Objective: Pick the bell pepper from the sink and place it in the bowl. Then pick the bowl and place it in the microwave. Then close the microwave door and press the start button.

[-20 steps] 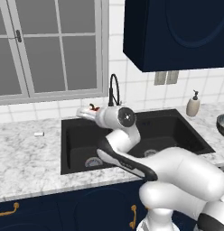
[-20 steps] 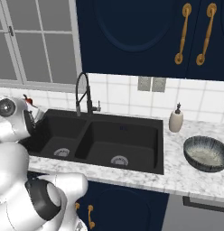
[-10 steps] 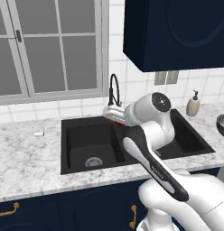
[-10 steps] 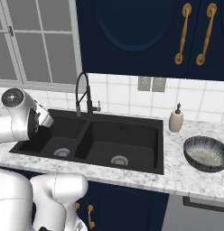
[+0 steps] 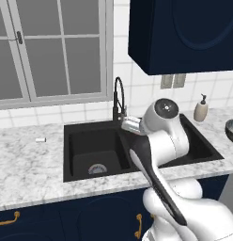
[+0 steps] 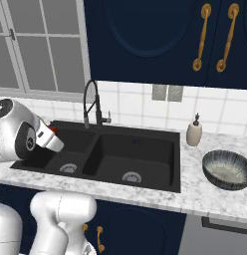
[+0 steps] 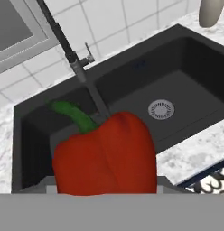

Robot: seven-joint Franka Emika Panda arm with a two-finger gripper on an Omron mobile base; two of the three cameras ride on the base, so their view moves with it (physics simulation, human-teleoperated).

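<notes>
The claw (image 6: 52,134) is clamped partway closed on the red bell pepper (image 7: 107,155) — held above the black sink (image 6: 145,154), well apart from the bowl (image 6: 226,170) on the tabletop (image 6: 205,194).

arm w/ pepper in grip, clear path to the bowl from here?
Probably yes. The gripper holds the bell pepper above the sink; the bowl sits open on the counter right of it. The soap bottle stands behind that line, near the wall.
</notes>
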